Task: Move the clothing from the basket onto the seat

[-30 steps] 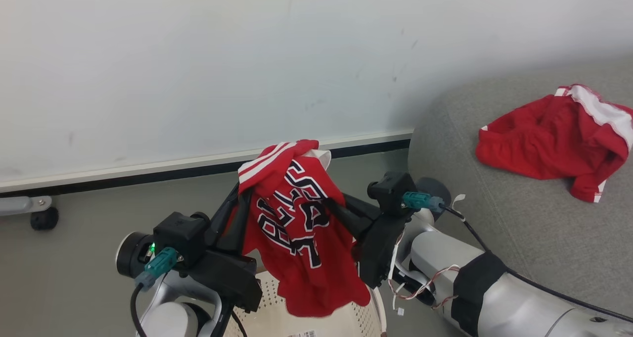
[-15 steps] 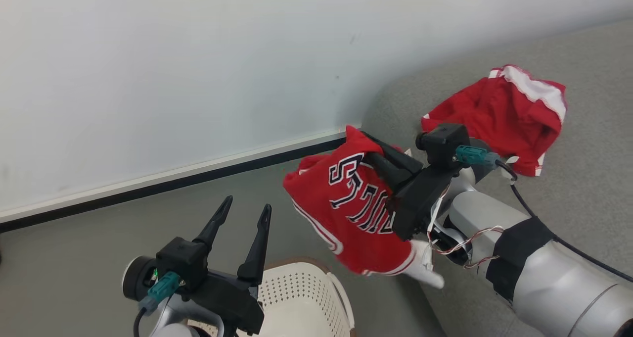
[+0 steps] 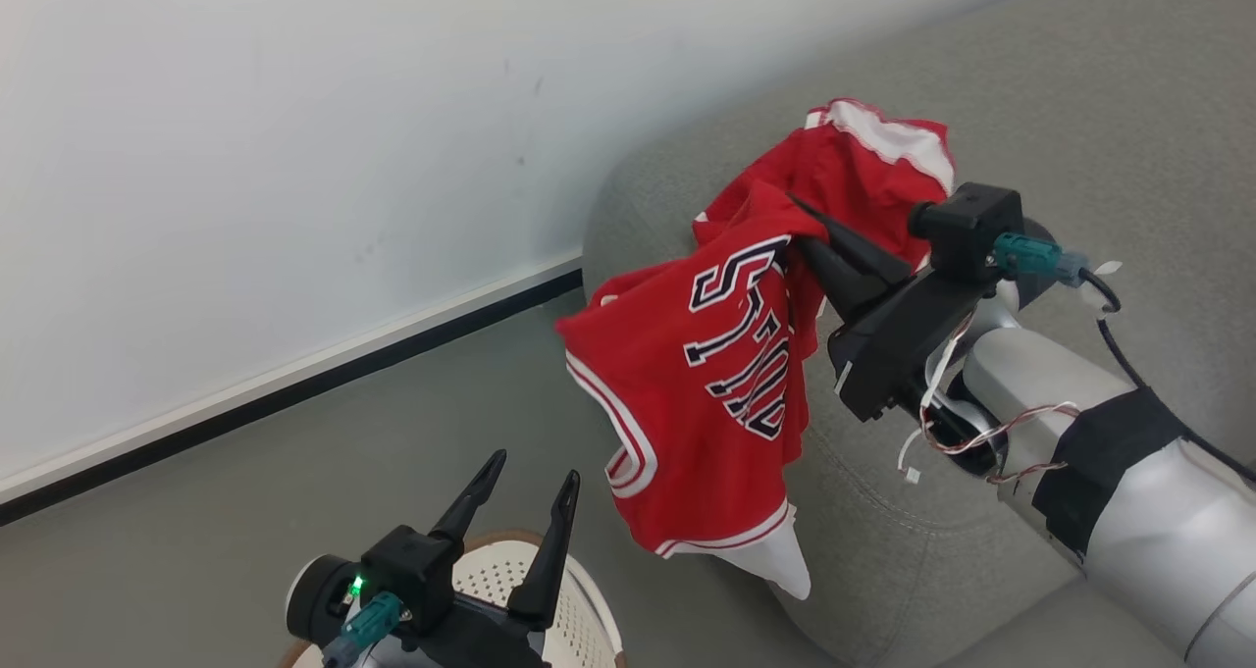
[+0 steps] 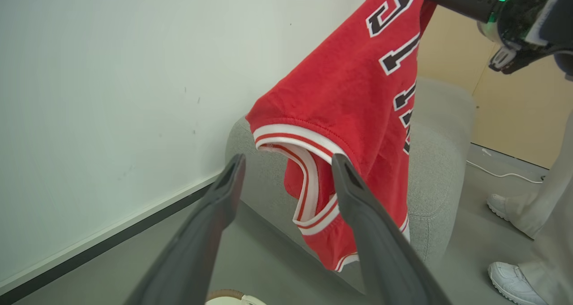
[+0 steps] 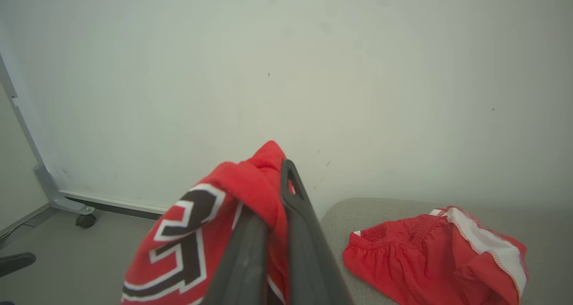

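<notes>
step in hand: right gripper (image 3: 800, 222) is holding the jersey (image 3: 706, 374), jaws clamped on its top, fabric hanging beside the seat (image 3: 1079, 109) edge. plain red garment (image 3: 854, 163) is lying on the seat. left gripper (image 3: 535, 465) is hovering above the basket (image 3: 589, 619), jaws apart. next likely: reaching inward, then releasing

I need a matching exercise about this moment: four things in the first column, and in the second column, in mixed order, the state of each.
Column A: 1 lettered jersey; 2 plain red garment; 3 left gripper; 4 basket.
Column B: a lies on the seat; b open and empty; c hangs from the shut right gripper; d stands on the floor.
Pairs: 1-c; 2-a; 3-b; 4-d.
</notes>
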### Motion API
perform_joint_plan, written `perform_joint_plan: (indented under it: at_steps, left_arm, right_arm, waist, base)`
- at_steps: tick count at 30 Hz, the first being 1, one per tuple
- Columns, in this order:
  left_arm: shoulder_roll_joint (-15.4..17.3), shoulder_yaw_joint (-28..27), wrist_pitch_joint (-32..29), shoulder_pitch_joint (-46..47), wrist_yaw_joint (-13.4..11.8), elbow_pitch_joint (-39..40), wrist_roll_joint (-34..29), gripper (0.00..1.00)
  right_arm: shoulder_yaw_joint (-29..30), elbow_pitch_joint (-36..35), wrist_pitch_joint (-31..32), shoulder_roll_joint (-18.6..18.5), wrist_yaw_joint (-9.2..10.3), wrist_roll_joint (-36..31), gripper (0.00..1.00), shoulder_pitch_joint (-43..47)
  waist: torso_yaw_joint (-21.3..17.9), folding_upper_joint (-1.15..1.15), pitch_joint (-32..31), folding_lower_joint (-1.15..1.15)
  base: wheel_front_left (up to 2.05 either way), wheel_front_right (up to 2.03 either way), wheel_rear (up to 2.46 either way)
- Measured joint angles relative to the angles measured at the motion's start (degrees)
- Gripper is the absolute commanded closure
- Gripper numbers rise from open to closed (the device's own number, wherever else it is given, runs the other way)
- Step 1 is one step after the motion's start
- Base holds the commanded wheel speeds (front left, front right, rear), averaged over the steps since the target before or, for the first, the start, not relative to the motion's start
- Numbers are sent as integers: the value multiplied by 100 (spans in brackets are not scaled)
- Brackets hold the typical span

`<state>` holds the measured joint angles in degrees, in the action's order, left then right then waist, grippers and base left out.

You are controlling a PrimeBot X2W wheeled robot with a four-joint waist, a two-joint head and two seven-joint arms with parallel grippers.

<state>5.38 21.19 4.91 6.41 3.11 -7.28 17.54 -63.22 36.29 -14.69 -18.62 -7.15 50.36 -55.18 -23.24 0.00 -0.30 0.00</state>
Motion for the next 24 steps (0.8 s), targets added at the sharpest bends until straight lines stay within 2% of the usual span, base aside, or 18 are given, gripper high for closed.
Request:
perform_joint_plan:
  at_steps: [4, 10, 17, 24]
  left_arm:
    - [-7, 122, 33, -9, 43, -16, -18, 0]
    - [-77, 405, 32, 55, 101, -114, -84, 0]
    - [-89, 505, 34, 286, 151, -252, -98, 0]
    - [-92, 512, 76, 292, 152, -279, -100, 0]
  right_arm:
    - [120, -142, 0, -130, 0, -51, 100, -118]
    - [385, -402, 0, -570, 16, -74, 100, -119]
    - [581, -617, 0, -742, 113, -157, 100, -119]
    - [791, -608, 0, -844, 132, -157, 100, -165]
  waist:
    - [-305, 0, 12, 0]
    - [-661, 0, 105, 0]
    - [-816, 0, 298, 0]
    - [-846, 0, 442, 0]
  base:
    - [0, 0, 0]
    - [0, 0, 0]
    - [0, 0, 0]
    - [0, 0, 0]
